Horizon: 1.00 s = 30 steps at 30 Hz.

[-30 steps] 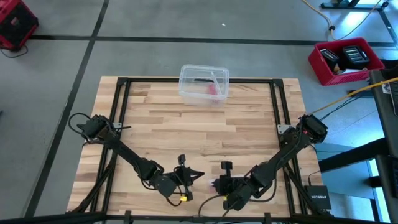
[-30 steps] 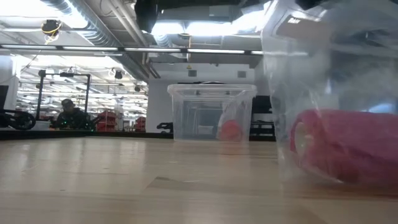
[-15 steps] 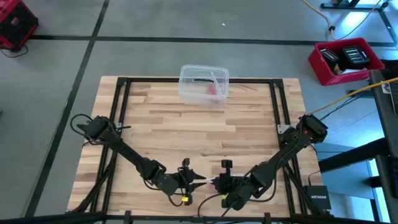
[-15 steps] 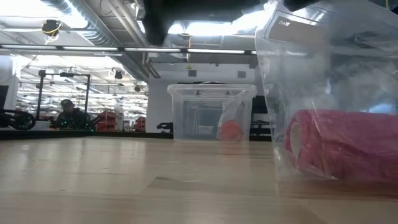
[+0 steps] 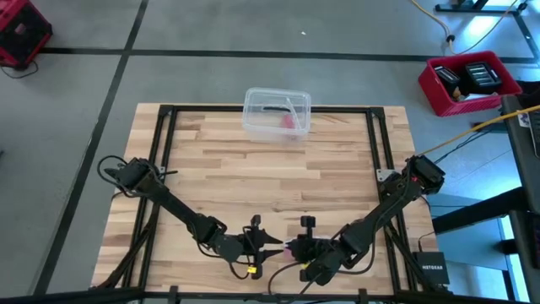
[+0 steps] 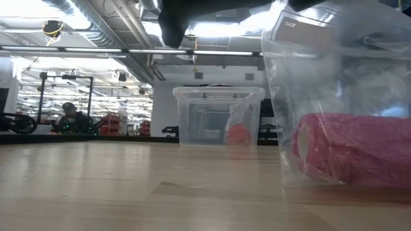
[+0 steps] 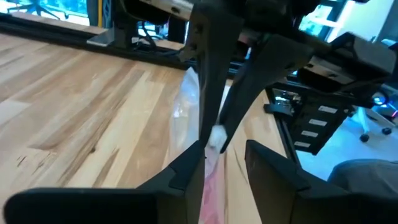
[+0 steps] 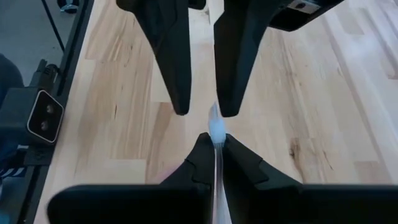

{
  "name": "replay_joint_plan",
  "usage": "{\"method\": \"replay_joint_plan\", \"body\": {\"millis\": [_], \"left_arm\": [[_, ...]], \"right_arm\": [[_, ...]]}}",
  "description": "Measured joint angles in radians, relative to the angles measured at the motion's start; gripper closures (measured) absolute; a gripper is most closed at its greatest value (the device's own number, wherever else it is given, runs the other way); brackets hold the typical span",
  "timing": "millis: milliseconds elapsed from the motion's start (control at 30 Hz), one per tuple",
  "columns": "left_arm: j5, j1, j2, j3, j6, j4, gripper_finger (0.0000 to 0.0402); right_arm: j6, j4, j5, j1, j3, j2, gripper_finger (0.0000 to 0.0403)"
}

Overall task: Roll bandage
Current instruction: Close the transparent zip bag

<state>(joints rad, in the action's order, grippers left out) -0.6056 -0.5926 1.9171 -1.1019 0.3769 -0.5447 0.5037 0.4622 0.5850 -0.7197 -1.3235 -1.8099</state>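
My right hand [image 8: 214,144] pinches the clear plastic wrapper [image 6: 334,96] holding the pink bandage roll [image 6: 353,149]; my left hand [image 7: 225,157], narrowly open, must grip the opposite edge to unwrap.

Dark jointed arms [image 5: 173,207], tapered black fingers [image 8: 171,56]

A clear plastic box [image 5: 277,114] sits at the far edge of the wooden worktop [image 5: 253,181], with something pink inside it. On the floor beyond the worktop's right corner stands a red bin [image 5: 469,82] of dark items.
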Motion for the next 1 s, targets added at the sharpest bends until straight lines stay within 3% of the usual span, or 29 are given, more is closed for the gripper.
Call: {"method": "replay_joint_plan", "body": {"millis": [500, 667, 1000], "left_arm": [[0.018, 0.025, 0.0, 0.0, -0.009, 0.01, 0.0334], [0.034, 0.025, 0.0, 0.0, -0.031, 0.012, 0.0379], [0.217, 0.042, 0.002, 0.001, -0.112, -0.016, 0.0401]], "right_arm": [[0.0, 0.0, 0.005, 0.0, 0.0, 0.0, 0.0382], [-0.01, -0.014, 0.0, 0.0, 0.0, 0.0, 0.0382], [-0.09, -0.021, -0.057, -0.002, -0.001, 0.002, 0.0382]]}}
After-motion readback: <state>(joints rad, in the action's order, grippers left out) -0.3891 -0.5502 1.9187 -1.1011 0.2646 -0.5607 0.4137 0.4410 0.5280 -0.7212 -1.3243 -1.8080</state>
